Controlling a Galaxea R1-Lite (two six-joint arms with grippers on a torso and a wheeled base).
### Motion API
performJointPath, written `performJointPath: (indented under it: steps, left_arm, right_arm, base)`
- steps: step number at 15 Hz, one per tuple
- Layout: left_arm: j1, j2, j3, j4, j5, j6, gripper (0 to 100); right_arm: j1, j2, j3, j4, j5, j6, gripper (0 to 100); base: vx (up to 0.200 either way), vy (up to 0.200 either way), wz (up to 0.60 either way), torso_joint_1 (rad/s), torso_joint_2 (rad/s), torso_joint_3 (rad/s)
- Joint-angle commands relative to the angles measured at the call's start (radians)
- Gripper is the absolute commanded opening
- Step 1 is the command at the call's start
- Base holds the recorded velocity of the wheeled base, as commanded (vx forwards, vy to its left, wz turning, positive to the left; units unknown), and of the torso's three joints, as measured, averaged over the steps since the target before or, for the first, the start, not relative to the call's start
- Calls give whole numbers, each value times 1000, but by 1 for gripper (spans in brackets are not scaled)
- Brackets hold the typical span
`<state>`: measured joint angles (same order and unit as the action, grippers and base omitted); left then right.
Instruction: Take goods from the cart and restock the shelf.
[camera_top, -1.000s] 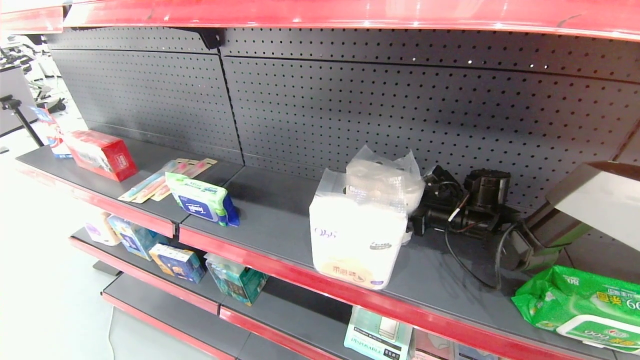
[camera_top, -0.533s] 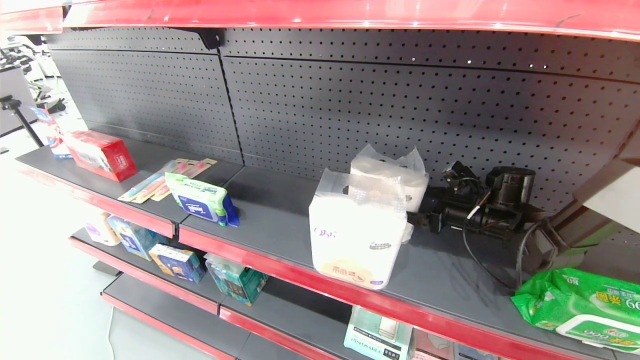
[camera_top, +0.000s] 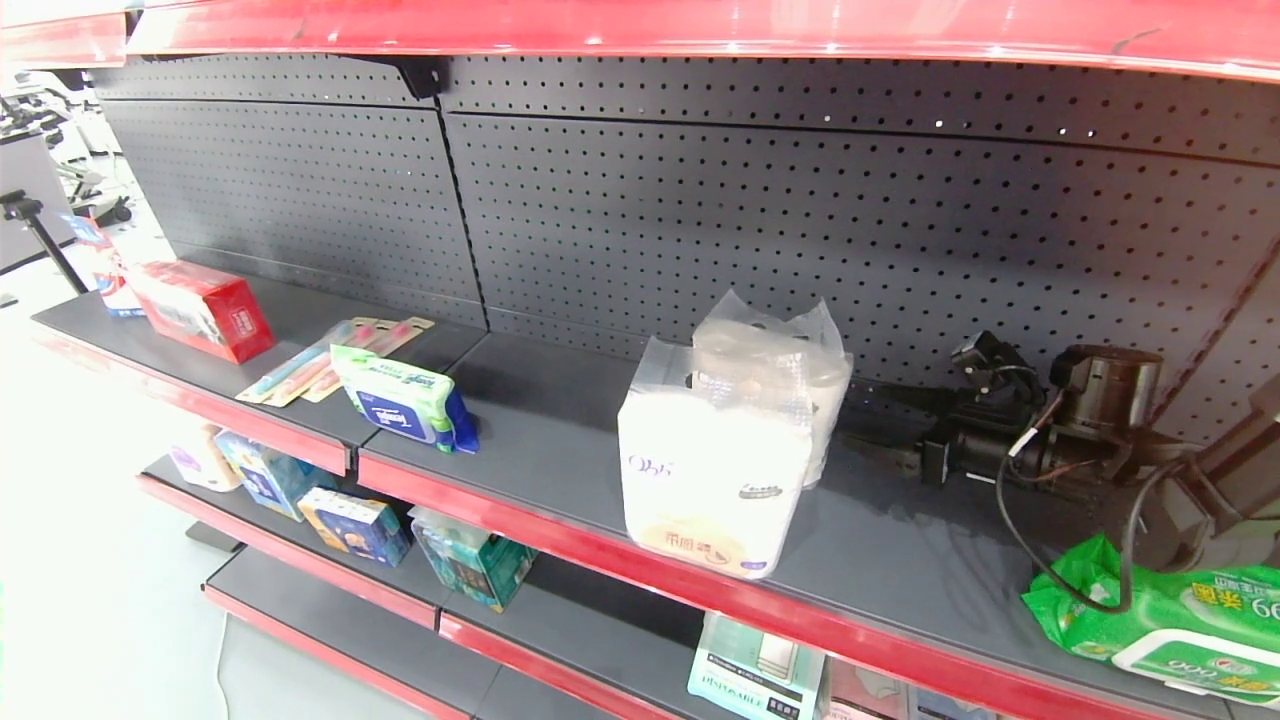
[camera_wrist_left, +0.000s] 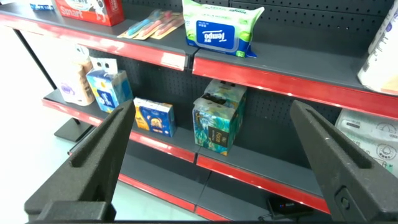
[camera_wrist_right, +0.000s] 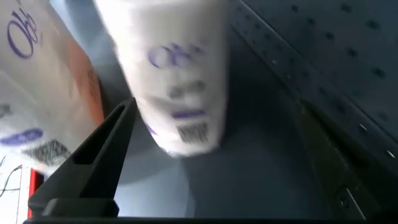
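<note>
Head view: right end effector (camera_top: 870, 445) sits low over the shelf (camera_top: 560, 420), just beside the right side of the roll pack (camera_top: 775, 360); I see no contact. Right wrist view agrees: jaws spread wide, nothing between them, roll pack (camera_wrist_right: 174, 81) upright ahead of the fingertips, tissue pack (camera_wrist_right: 37, 93) next to it. The roll pack stands toward the pegboard (camera_top: 700, 220), directly behind the tissue pack (camera_top: 715, 470); I can't tell if they touch. Left end effector (camera_wrist_left: 211, 106) is spread wide and empty, hanging in front of the lower shelves (camera_wrist_left: 261, 177). My read: placing is done for this pack, release complete, we're at the retreat. Next move: pull the right arm straight back and level, so the fingers don't snag the bag's loose plastic top and the cable (camera_top: 1010, 520) doesn't drag over the green wipes (camera_top: 1170, 620) at the shelf front. After that, go to the cart for the next item. Risk: the pack looks tall and soft, so a nudge could tip it.
</note>
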<state>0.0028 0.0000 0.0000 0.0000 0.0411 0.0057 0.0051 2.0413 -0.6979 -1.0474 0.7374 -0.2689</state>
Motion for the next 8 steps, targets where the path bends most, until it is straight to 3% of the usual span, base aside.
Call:
performJointPath:
  steps: [1, 8]
  left_arm:
    - [0, 0, 0, 0, 0, 0, 100]
    - [0, 0, 0, 0, 0, 0, 100]
  right_arm:
    - [-24, -44, 34, 0, 0, -1, 100]
    - [-91, -147, 113, 0, -6, 2, 100]
  base:
    - [0, 0, 0, 0, 0, 0]
    - [0, 0, 0, 0, 0, 0]
